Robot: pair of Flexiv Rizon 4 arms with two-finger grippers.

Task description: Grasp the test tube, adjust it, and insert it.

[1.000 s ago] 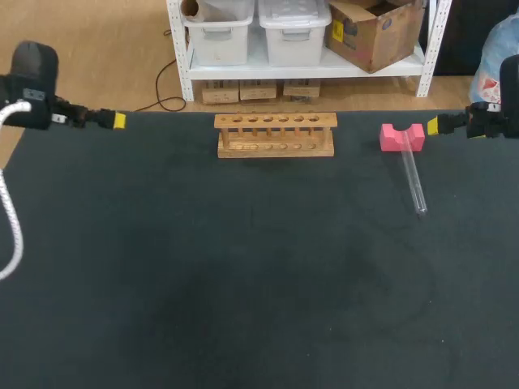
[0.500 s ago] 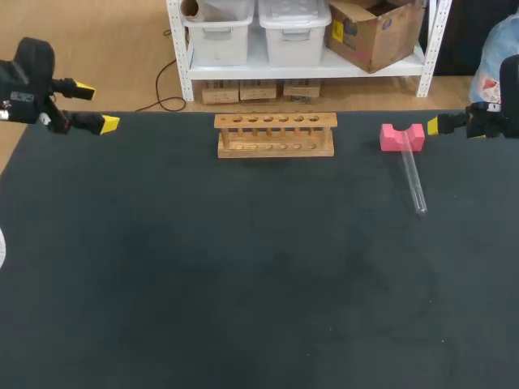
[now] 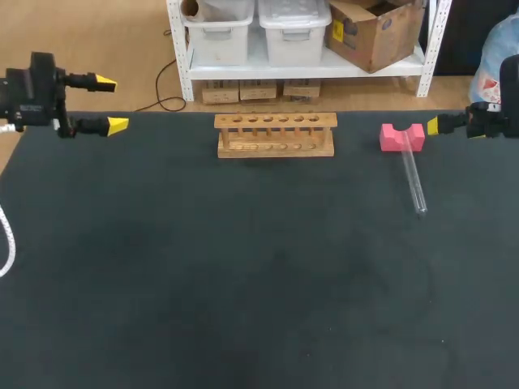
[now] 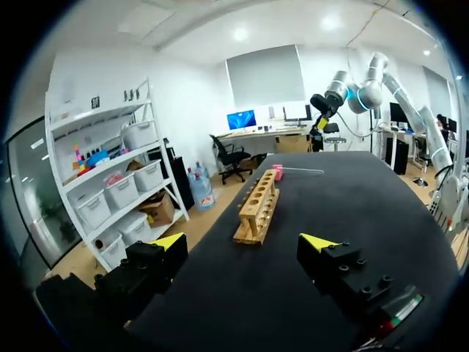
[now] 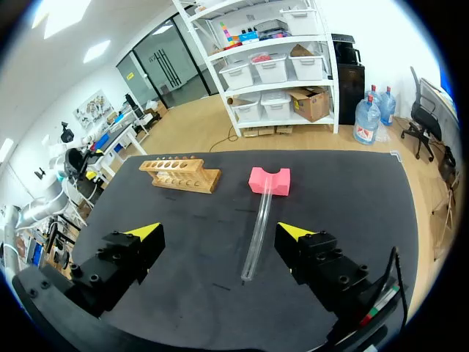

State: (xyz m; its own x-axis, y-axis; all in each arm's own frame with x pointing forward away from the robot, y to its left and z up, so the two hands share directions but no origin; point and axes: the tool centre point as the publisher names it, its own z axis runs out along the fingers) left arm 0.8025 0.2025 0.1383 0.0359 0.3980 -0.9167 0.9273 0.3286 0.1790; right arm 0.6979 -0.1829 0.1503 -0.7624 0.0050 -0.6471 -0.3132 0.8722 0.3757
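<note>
A clear test tube (image 3: 413, 180) lies on the black table (image 3: 243, 267), its far end resting in the notch of a pink block (image 3: 402, 137). A wooden rack (image 3: 275, 134) with a row of holes stands at the back middle. My right gripper (image 3: 435, 126) hovers open just right of the pink block. In the right wrist view its fingers (image 5: 218, 233) stand wide apart, with the tube (image 5: 258, 235) ahead between them and the block (image 5: 270, 181) beyond. My left gripper (image 3: 112, 104) is open at the back left corner, far from the rack (image 4: 258, 213) ahead of it (image 4: 245, 243).
The table's back edge runs just behind the rack and the pink block. A white cable (image 3: 6, 243) hangs from my left arm at the table's left edge.
My left gripper has turned at the wrist, so both yellow tips show now, one above the other. The right arm, tube, block and rack have not moved.
</note>
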